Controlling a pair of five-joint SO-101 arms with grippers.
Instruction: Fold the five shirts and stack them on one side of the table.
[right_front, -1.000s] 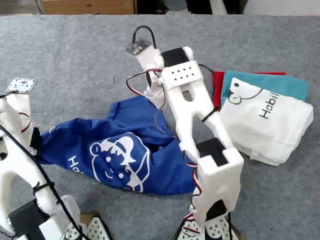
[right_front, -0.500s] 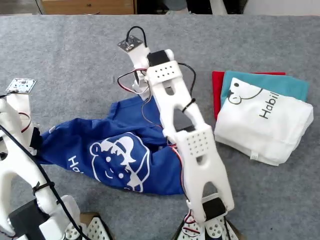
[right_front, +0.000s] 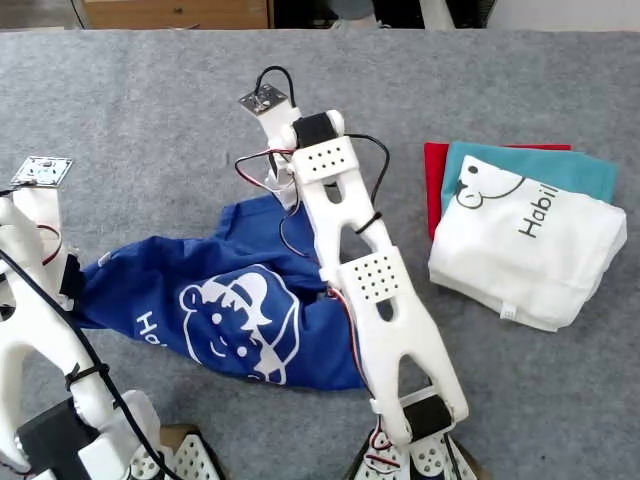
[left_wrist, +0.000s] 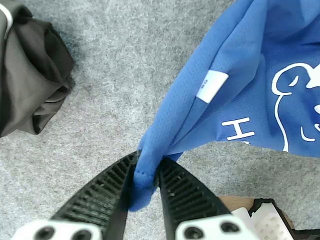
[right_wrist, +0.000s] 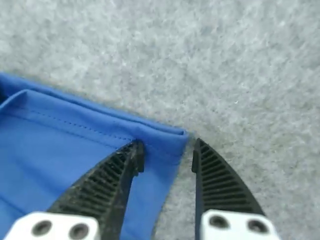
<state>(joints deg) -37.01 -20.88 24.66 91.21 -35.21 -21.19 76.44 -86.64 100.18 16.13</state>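
Note:
A blue shirt (right_front: 240, 300) with a white bear print lies crumpled and spread on the grey mat. My left gripper (left_wrist: 145, 182) is shut on a fold at the shirt's left end, beside the white label (left_wrist: 211, 85). My right arm (right_front: 345, 230) stretches across the shirt to its far corner. There my right gripper (right_wrist: 167, 155) stands open over the hemmed corner (right_wrist: 167, 137), with one finger over the blue fabric and the other over bare mat. A folded stack sits at the right, with a white shirt (right_front: 530, 250) on a teal one (right_front: 560, 165) and a red one (right_front: 435, 175).
A dark bundle of cloth (left_wrist: 27, 75) lies on the mat close to my left gripper. The grey mat (right_front: 150, 100) covers the whole table, with open room at the far left and far middle. A wooden cabinet (right_front: 175, 12) stands beyond the far edge.
My right arm has straightened and swung left, bringing its gripper to the blue shirt's far corner. The left arm and the folded stack have kept still.

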